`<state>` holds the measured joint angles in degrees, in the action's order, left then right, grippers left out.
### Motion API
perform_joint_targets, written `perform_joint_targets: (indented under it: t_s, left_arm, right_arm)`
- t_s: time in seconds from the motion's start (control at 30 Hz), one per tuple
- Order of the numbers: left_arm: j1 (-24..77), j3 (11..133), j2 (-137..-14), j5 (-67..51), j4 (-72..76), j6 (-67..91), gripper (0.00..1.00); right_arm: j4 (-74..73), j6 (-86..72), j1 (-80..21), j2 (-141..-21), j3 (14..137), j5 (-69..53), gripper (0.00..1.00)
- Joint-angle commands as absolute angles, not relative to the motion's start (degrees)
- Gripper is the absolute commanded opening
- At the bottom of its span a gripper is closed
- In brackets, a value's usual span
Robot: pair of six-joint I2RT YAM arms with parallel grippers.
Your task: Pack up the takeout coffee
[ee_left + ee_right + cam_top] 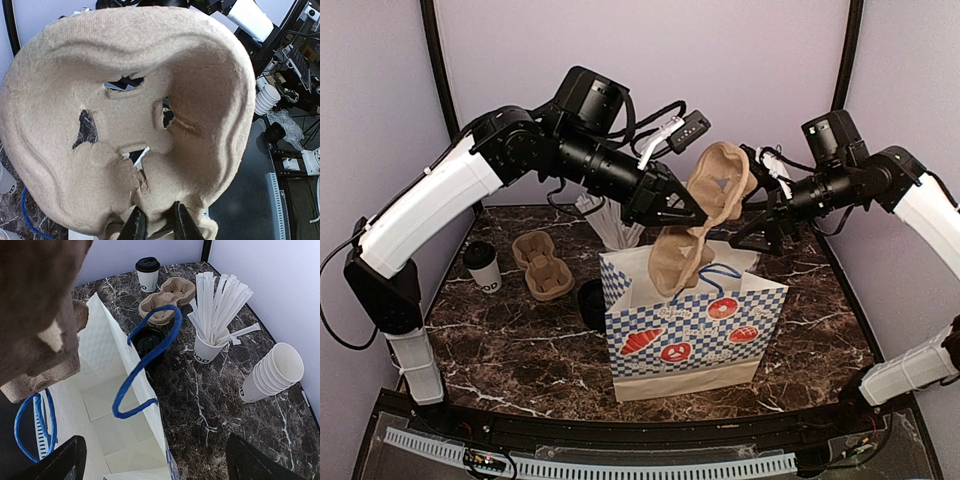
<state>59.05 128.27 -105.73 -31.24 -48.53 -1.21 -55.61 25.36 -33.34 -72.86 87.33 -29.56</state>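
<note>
Marble table (520, 350) fills the lower half of the top view, and at its centre stands a paper bag (690, 330), blue-checked with red pastry drawings, its mouth open and blue handles up; no words on it can be read. Above that mouth, in the upper middle of the frame, hangs a brown pulp cup carrier (720, 185), tipped on end with its lower part just at the bag's rim. The left gripper (692, 213) is clamped on the carrier's edge, its fingers (135, 225) pinching the pulp at the bottom of the left wrist view. The right gripper (760, 228), at the upper right of the bag, stands wide apart and holds nothing. The coffee cup (483, 270) sits upright at the far left of the table, its black lid (478, 252) on, just beside a second carrier (542, 265) and well apart from the bag. The step in hand looks like lowering the carrier into the bag, so the coffee itself is not yet packed. The next move likely calls for settling the carrier flat on the bag's floor, then reaching left for the cup and keeping it level. Dark letters "OD" show on the cup's side, and the same on the straw cup (207, 352); the rest is turned away.
</note>
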Motion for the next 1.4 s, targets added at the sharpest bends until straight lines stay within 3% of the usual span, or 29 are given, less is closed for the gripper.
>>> perform_joint_targets:
  t_s: [0.0, 0.43, 0.97, 1.37]
  left_arm:
    - [59.2, 130.0, -104.4, -30.1, -47.8, -3.7, 0.20]
    - [59.2, 131.1, -101.8, -22.7, -52.4, -7.2, 0.19]
    - [59.7, 126.5, -105.0, -27.9, -50.0, -6.5, 0.19]
    - [62.5, 124.9, -108.1, -24.6, -57.2, -9.2, 0.19]
  right_arm:
    - [-52.1, 20.5, -33.1, -73.1, 86.0, -28.3, 0.99]
    - [-53.8, 22.5, -33.2, -70.4, 78.8, -21.9, 0.99]
    - [-58.5, 26.2, -33.1, -69.8, 79.8, -11.7, 0.99]
    - [-59.1, 28.4, -32.7, -69.1, 81.4, -11.6, 0.99]
